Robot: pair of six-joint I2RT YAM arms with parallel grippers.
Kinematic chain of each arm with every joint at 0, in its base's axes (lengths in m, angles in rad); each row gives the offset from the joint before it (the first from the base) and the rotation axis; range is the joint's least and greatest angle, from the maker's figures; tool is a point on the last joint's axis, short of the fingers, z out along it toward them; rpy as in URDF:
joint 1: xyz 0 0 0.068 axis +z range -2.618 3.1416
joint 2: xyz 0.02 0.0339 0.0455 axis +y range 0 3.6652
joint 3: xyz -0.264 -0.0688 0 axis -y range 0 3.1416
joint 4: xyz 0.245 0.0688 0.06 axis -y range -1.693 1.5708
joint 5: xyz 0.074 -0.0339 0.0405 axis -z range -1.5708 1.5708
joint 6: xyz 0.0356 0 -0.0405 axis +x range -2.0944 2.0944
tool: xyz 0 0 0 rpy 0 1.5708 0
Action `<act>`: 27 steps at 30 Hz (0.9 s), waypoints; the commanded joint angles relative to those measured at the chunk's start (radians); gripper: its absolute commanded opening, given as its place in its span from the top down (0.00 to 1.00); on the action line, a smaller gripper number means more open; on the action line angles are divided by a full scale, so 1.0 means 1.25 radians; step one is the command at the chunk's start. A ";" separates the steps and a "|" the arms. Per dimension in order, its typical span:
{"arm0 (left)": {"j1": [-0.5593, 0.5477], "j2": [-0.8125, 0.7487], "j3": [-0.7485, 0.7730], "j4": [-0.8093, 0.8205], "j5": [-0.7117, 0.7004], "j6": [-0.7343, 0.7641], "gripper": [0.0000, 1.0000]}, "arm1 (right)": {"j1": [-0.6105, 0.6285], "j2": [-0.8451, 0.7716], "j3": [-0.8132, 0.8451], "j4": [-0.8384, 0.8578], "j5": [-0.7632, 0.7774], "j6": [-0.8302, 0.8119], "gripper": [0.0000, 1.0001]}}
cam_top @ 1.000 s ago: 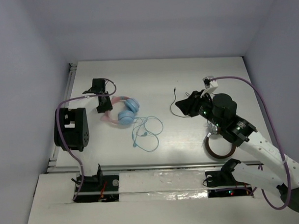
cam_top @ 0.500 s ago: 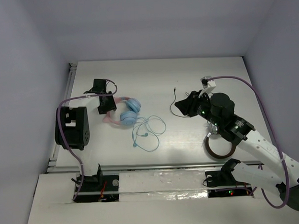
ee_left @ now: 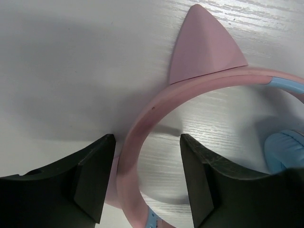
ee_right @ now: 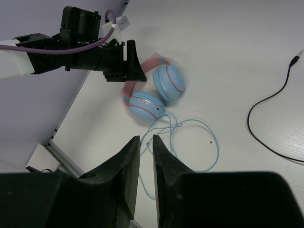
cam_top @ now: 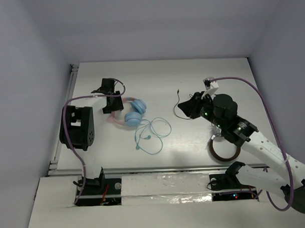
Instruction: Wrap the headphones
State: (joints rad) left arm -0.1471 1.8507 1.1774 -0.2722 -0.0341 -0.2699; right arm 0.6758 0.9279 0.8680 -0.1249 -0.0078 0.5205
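— What lies on the white table (cam_top: 191, 77)?
— At the left, the pink-and-blue headphones (cam_top: 128, 113), with their light-blue cable (cam_top: 153, 134) loose just beside them. In the middle a thin black cable (cam_top: 175, 100). Near the front right, brown headphones (cam_top: 212, 150).

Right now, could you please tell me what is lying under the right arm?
A brown headphone band lies on the table beneath the right arm. Only its curved loop shows. Its upper part, with any earcups, is covered by the arm.
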 commanded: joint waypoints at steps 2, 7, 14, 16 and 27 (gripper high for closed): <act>0.006 0.014 0.013 -0.062 -0.024 0.012 0.47 | 0.005 -0.004 0.004 0.045 -0.011 -0.007 0.77; -0.001 0.056 0.031 -0.056 -0.038 0.028 0.56 | 0.013 -0.005 0.001 0.048 -0.006 -0.007 0.77; -0.009 0.112 0.064 -0.042 -0.055 0.044 0.61 | 0.013 0.010 0.007 0.052 -0.016 0.000 0.77; -0.009 0.104 0.058 -0.035 -0.066 0.040 0.59 | 0.013 0.007 0.006 0.051 -0.011 0.000 0.77; -0.009 0.107 0.052 -0.022 -0.016 0.048 1.00 | 0.013 0.004 0.001 0.048 -0.005 0.003 0.77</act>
State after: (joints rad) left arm -0.1596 1.9297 1.2697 -0.2810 -0.0746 -0.1825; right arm 0.6823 0.9413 0.8680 -0.1184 -0.0120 0.5217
